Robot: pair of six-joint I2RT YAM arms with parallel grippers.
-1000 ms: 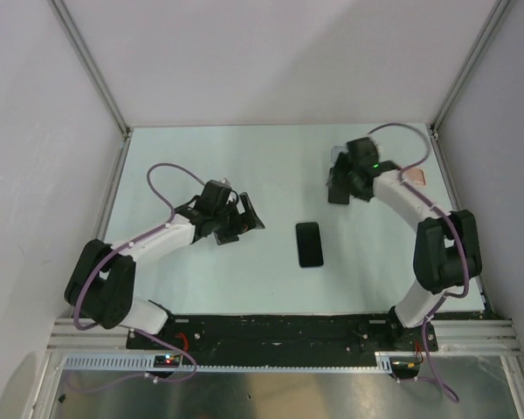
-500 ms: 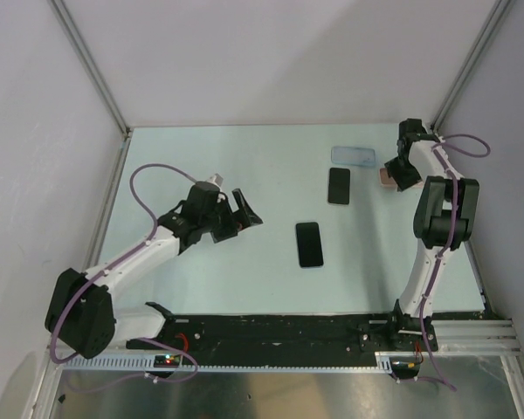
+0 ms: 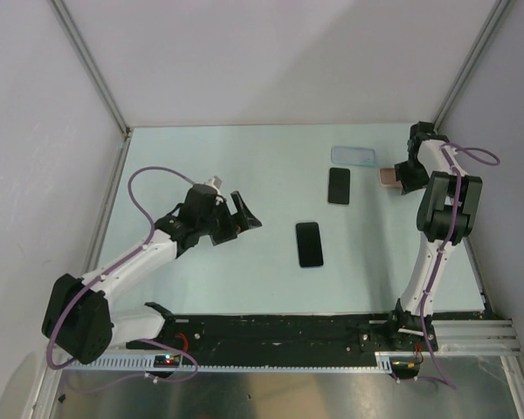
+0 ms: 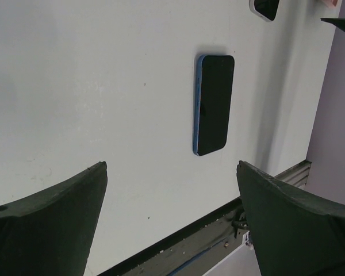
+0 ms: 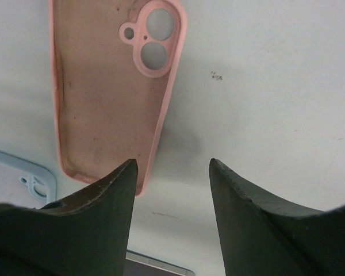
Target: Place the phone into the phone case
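1. Pale green table [image 3: 244, 157] fills the middle, matte, lit evenly, shadows soft
2. Behind it rises a plain white back wall [image 3: 279, 61], with a left panel [image 3: 35, 131] and a right panel [image 3: 506, 105] closing the sides
3. A left post [image 3: 92, 65] and a right post [image 3: 472, 61], both aluminium, slant up from the far corners
4. Along the near edge runs a black base plate [image 3: 279, 330], then a slotted rail [image 3: 279, 358], then a brushed metal sheet [image 3: 271, 397]
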